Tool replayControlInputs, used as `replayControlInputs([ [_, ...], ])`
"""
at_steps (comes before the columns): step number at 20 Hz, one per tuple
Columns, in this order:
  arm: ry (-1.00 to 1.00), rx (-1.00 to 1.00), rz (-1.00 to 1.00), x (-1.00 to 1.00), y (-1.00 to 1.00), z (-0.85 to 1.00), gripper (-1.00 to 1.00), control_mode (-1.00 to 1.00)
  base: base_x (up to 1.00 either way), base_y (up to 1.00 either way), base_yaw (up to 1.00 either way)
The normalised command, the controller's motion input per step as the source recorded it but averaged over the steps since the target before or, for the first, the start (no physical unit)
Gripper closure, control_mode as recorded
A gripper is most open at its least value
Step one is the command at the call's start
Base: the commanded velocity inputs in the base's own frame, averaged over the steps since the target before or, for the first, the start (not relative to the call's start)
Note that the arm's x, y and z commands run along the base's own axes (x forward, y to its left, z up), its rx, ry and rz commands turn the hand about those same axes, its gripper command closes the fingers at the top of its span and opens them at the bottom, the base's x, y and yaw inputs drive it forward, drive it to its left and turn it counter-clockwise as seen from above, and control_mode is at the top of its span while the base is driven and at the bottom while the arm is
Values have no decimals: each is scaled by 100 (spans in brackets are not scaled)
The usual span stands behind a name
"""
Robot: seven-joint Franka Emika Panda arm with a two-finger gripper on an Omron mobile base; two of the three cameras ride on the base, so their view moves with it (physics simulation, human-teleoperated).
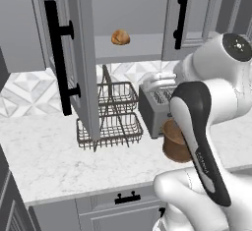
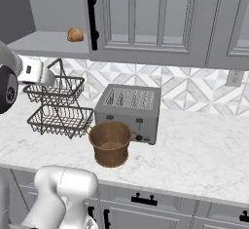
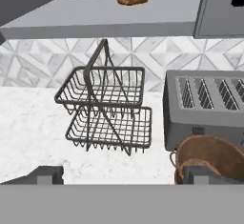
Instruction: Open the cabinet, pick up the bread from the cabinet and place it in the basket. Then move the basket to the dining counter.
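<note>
Cabinet (image 1: pixel 78 53): left door swung open, grey framed panel with a long vertical black bar handle; right door shut; interior shelf is flat, grey and smooth. Contents: one bread (image 1: pixel 120 37), a small rounded golden-brown roll, sitting on the shelf set back from its front edge.

Basket (image 2: pixel 111 143): round, brown, woven, bucket-shaped with a flared rim; stands upright on the desk (image 2: pixel 194 155) just in front of the toaster (image 2: pixel 129 111); what shows of its interior from the right base view holds nothing.

Rack (image 3: pixel 107 113): two tiers of thin dark wire mesh with a triangular wire handle; stands on the desk left of the toaster, below the open cabinet; both tiers bare.

Toaster: boxy, grey metal, four slots on top; nothing visible in the slots.

Desk: white marble-look surface with faint grey veining; wall behind is tiled in a pale geometric pattern.

Claw (image 3: pixel 121 178): released, fingers spread wide, nothing between them; it faces the rack and toaster, below shelf level, well apart from the bread.
</note>
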Motion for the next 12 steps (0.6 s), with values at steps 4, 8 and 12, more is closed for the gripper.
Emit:
replayControlInputs([
  [4, -30, -19, 7, 57, 0, -1, -100, -100, 0, 0, 0],
  [8, -2, -9, -3, 45, -41, 12, -100, -100, 0, 0, 0],
  [12, -2, 12, -7, 22, -46, 80, -100, -100, 0, 0, 0],
])
